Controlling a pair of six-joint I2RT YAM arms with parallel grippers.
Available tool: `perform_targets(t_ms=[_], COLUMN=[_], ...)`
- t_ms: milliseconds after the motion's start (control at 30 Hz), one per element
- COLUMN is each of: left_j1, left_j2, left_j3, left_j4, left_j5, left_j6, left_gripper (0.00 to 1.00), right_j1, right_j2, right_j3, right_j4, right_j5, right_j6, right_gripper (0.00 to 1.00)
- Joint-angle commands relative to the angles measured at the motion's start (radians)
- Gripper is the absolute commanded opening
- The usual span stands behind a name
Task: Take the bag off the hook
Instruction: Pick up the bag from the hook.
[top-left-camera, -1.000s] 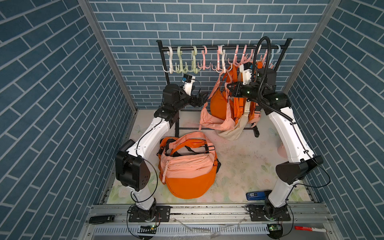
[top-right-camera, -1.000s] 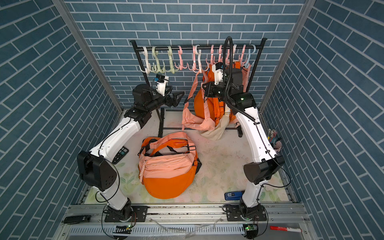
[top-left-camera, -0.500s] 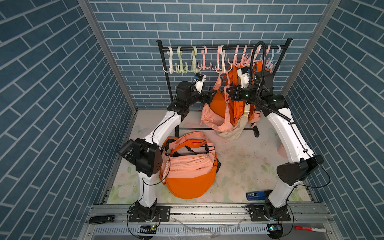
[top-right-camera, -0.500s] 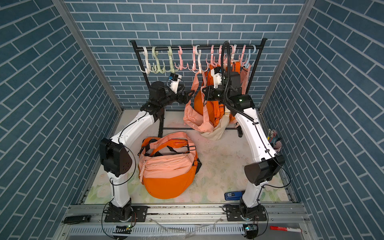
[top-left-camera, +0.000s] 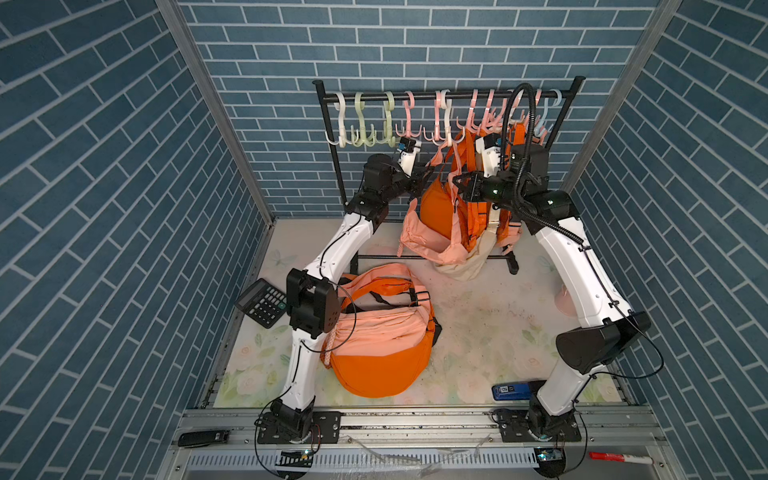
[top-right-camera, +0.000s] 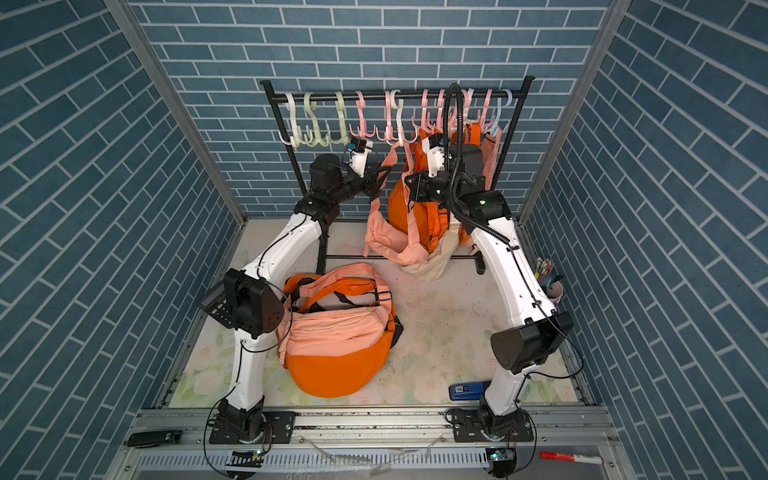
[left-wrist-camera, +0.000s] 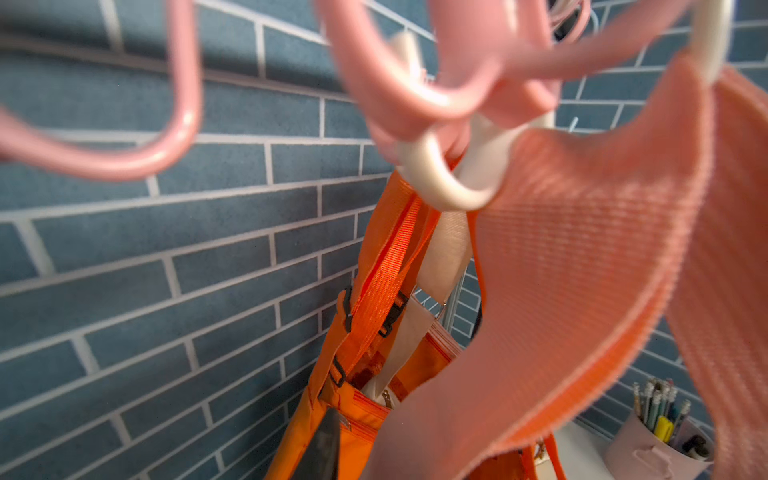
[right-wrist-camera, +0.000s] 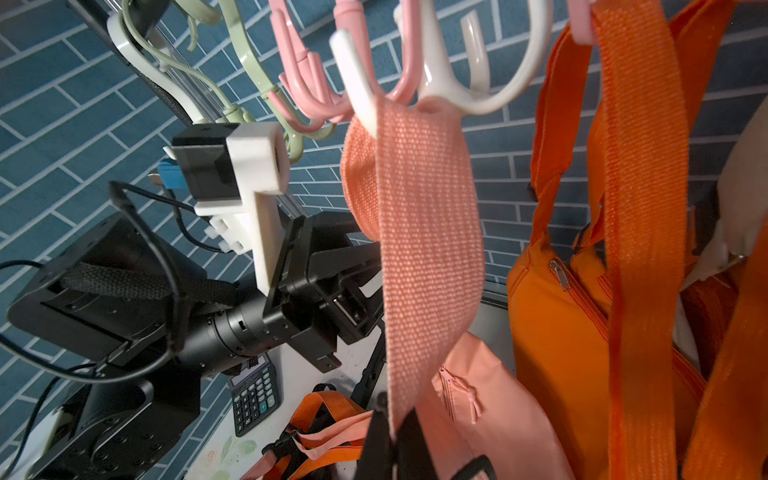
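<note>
Bag (top-left-camera: 419, 237) hangs by its peach strap (right-wrist-camera: 428, 249) from a white hook (right-wrist-camera: 440, 89). The right gripper (right-wrist-camera: 390, 440) is clamped on the strap a short way below the hook; whether the left gripper (right-wrist-camera: 361, 291) has closed cannot be told. Best move: raise the loop clear of the hook's tip before pulling away.

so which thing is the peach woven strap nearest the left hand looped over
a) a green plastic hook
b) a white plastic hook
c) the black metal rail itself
b, the right wrist view shows the peach woven strap draped over the white plastic hook
</note>
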Motion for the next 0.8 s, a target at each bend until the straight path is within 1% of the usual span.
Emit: perform_targets(t_ms=[0,167,300,667,767], left_j1=[-0.023,-0.03,-0.032,-0.03,-0.031], left_j2=[-0.005,-0.044,-0.071,-0.078,-0.092], left_j3=[0.038,0.037,0.038,0.145,0.15], left_j4=[-0.026,-0.049,-0.065,-0.175,-0.19], left_j5=[0.01,-0.002,-0.018,-0.044,-0.05], left_j6=[0.028,0.047,0.05,0.066,0.072], left_gripper=[0.0,0.0,0.0,0.0,0.0], right_j1=[-0.002,-0.002,-0.004,-0.004,-0.006], right_j2=[-0.037,-0.017,0.021,0.167,0.198], right_j3=[0.002,0.03,0.089,0.38,0.442], right_j4=[-0.028,-0.031,-0.054,-0.167,-0.193], right_j5=[-0.015,-0.003,0.003,0.03,0.038], right_j6=[-0.04,-0.04,-0.04,-0.044,-0.045], right_gripper=[0.0,0.0,0.0,0.0,0.0])
